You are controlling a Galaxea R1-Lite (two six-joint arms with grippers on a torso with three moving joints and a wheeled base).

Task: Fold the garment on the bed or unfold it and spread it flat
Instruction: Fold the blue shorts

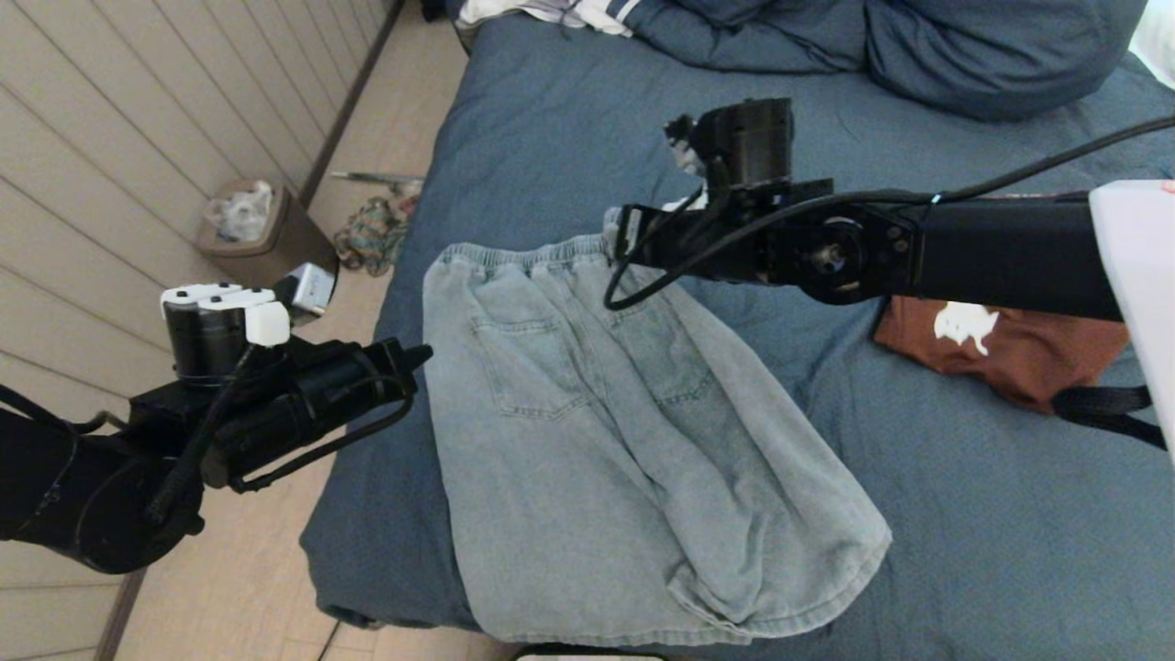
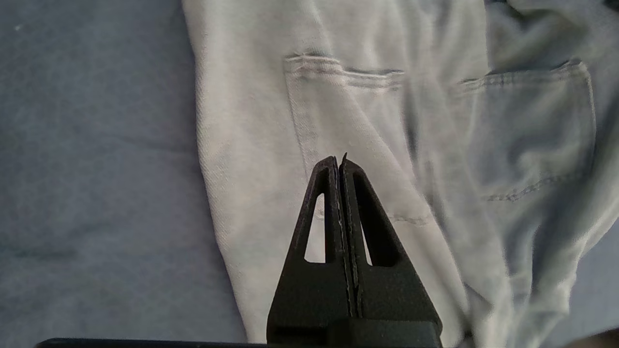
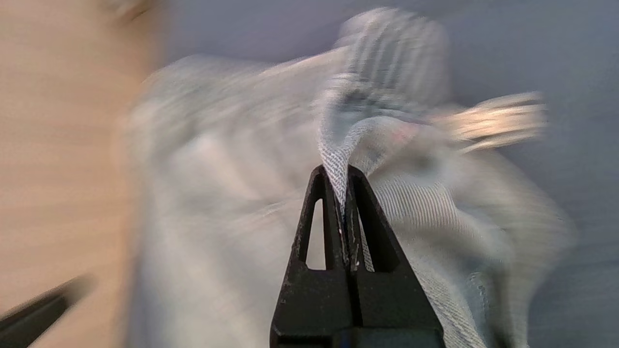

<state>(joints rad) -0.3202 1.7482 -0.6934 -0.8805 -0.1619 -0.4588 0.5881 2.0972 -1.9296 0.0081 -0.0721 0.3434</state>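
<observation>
The pale denim garment [image 1: 606, 441] was laid on the bed [image 1: 964, 514] near its left edge, back pockets up, the elastic waistband toward the pillows and the hems overhanging the near edge of the mattress. Its right waistband corner was pinched between the pressed-together jaws of the right gripper [image 3: 344, 174], and a ridge of twill could be seen rising between them in the right wrist view. The hold was judged to be shallow: only a narrow fold of cloth was caught at the very tips, so a quick or long drag could have pulled it free, and the corner would then have dropped short and left a crooked fold.

The left gripper [image 2: 340, 162] was held above the left back pocket with its jaws shut on nothing. With that side unpinned, the whole garment was judged likely to slide with the pulled corner instead of folding over itself, and since part of it already hung past the near edge, it could have been dragged toward the floor. A low sweep of the left gripper could also have snagged the pocket seam and bunched the cloth.

A brown garment [image 1: 1001, 344] with a white print was lying well apart to the right, under the right arm, where it could have been caught on a return pass. A dark blue pillow [image 1: 991, 55] was seen at the head.
</observation>
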